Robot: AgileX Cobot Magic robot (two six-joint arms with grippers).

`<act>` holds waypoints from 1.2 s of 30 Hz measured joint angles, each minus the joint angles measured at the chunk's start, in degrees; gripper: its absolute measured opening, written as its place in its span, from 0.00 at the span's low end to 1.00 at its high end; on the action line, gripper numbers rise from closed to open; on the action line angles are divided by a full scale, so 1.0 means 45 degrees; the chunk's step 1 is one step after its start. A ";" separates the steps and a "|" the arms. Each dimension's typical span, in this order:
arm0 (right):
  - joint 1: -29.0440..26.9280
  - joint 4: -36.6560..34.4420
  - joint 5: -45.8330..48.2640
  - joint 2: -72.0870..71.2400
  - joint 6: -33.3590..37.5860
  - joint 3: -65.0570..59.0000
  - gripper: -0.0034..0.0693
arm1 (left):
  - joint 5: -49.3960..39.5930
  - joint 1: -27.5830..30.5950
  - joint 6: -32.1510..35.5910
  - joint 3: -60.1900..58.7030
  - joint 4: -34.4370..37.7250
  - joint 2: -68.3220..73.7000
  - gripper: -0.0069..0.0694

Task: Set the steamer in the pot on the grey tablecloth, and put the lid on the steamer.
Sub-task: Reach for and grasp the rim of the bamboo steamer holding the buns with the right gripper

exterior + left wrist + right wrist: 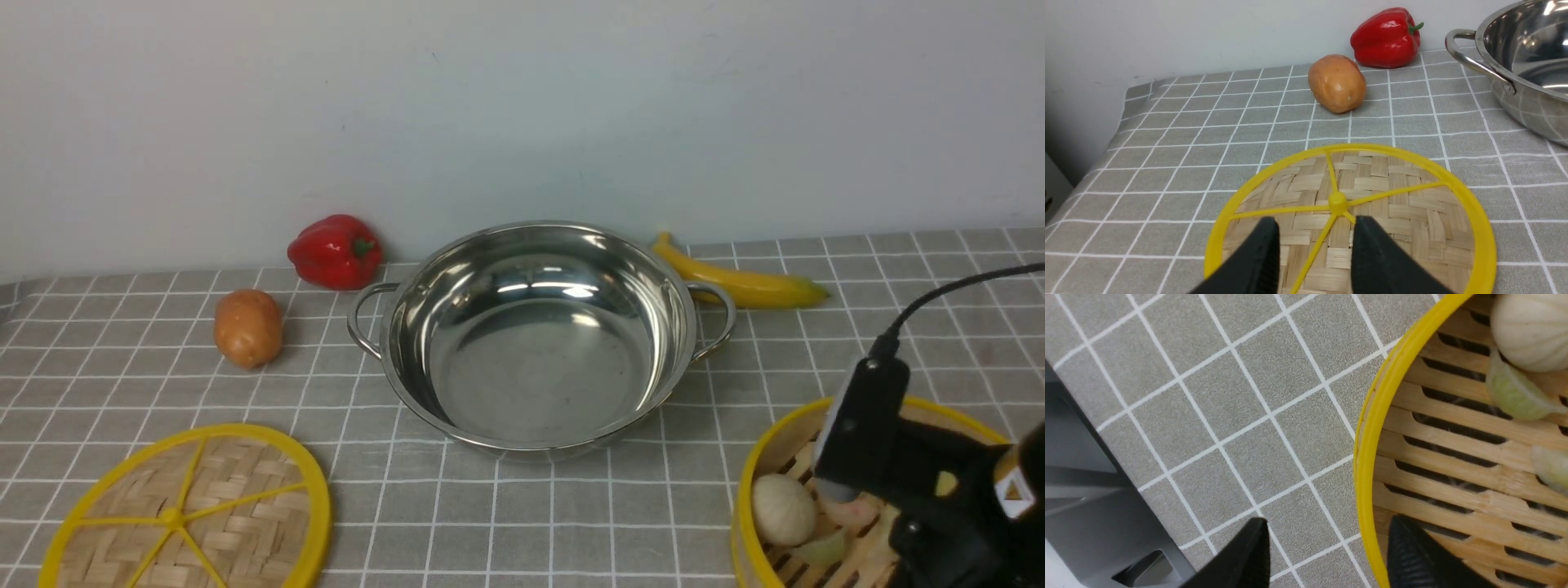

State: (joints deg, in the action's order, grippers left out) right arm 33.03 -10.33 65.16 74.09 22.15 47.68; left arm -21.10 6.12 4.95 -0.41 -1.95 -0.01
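Steamer [755, 482] sits on the tablecloth [522, 523] at lower right of the front view, well apart from the pot [539, 351] at centre. Pot is empty. Lid [245, 523] lies flat at lower left.

Right gripper [1329, 526] is released. Its jaws are spread astride the steamer's yellow rim, one outside the wall and one inside over the slats, with no contact visible. Left gripper [1314, 222] hangs over the lid, jaws apart, nothing between them.

Handling, as judged:
- The bamboo basket looks light and stiff.
- The thin wall offers a fair pinch at the rim, though a one-sided hold may let it tip.
- A bun [782, 508] and pale dumplings [1515, 392] lie loose inside and could roll, so a level lift suits.
- The pot's steel looks slick and the fit looks close, so centring matters.
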 joint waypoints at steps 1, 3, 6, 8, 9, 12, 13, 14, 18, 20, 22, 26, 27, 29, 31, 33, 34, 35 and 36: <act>0.0000 0.0018 -0.0169 0.0216 -0.0035 0.0000 0.59 | 0.0000 0.0000 0.0000 0.0000 0.0000 0.0000 0.41; 0.0000 0.0046 -0.0388 0.0429 -0.0058 0.0000 0.59 | 0.0000 0.0000 0.0000 0.0000 0.0000 0.0000 0.41; 0.0000 0.0074 -0.0920 0.1108 -0.0099 0.0000 0.59 | 0.0000 0.0000 0.0000 0.0000 0.0000 0.0000 0.41; 0.0000 0.0084 -0.1326 0.1729 -0.0109 0.0003 0.59 | 0.0000 0.0000 0.0000 0.0000 0.0000 0.0000 0.41; 0.0000 0.0088 -0.1383 0.1784 -0.0109 0.0003 0.59 | 0.0000 0.0000 0.0000 0.0000 0.0000 0.0000 0.41; 0.0000 0.0236 -0.1910 0.2718 -0.0109 0.0025 0.59 | 0.0000 0.0000 0.0000 0.0000 0.0000 0.0000 0.41; 0.0000 0.0279 -0.2042 0.2952 -0.0109 0.0026 0.59 | 0.0000 0.0000 0.0000 0.0000 0.0000 0.0000 0.41; 0.0000 0.0290 -0.2168 0.3221 -0.0109 0.0026 0.59 | 0.0000 0.0000 0.0000 0.0000 0.0000 0.0000 0.41; 0.0000 0.0307 -0.2208 0.3965 -0.0144 0.0026 0.59 | 0.0000 0.0000 0.0000 0.0000 0.0000 0.0000 0.41; 0.0000 0.0276 -0.2208 0.4089 -0.0154 0.0026 0.58 | 0.0000 0.0000 0.0000 0.0000 0.0000 0.0000 0.41; 0.0000 0.0155 -0.2187 0.4198 -0.0256 0.0026 0.51 | 0.0000 0.0000 0.0000 0.0000 0.0000 0.0000 0.41; 0.0000 0.0038 -0.2119 0.4098 -0.0583 0.0049 0.16 | 0.0000 0.0000 0.0000 0.0000 0.0000 0.0000 0.41; 0.0000 0.0031 -0.2119 0.3982 -0.0779 0.0049 0.13 | 0.0000 0.0000 0.0000 0.0000 0.0000 0.0000 0.41; 0.0000 0.0079 -0.2131 0.3770 -0.0860 0.0049 0.13 | 0.0000 0.0000 0.0000 0.0000 0.0000 0.0000 0.41; 0.0000 0.0193 -0.2118 0.3511 -0.0922 0.0049 0.13 | 0.0000 0.0000 0.0000 0.0000 0.0000 0.0000 0.41; 0.0000 0.0394 -0.2029 0.3242 -0.1016 0.0049 0.13 | 0.0000 0.0000 0.0000 0.0000 0.0000 0.0000 0.41; 0.0000 0.0633 -0.1904 0.3001 -0.1094 0.0049 0.13 | 0.0000 0.0000 0.0000 0.0000 0.0000 0.0000 0.41; 0.0000 0.0676 -0.1849 0.2964 -0.1114 0.0049 0.13 | 0.0000 0.0000 0.0000 0.0000 0.0000 0.0000 0.41; 0.0000 0.1042 -0.1572 0.2694 -0.1306 0.0082 0.13 | 0.0000 0.0000 0.0000 0.0000 0.0000 0.0000 0.41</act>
State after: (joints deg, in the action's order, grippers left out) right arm 33.03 -5.64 58.09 86.21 16.27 48.05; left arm -21.10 6.12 4.95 -0.41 -1.95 -0.01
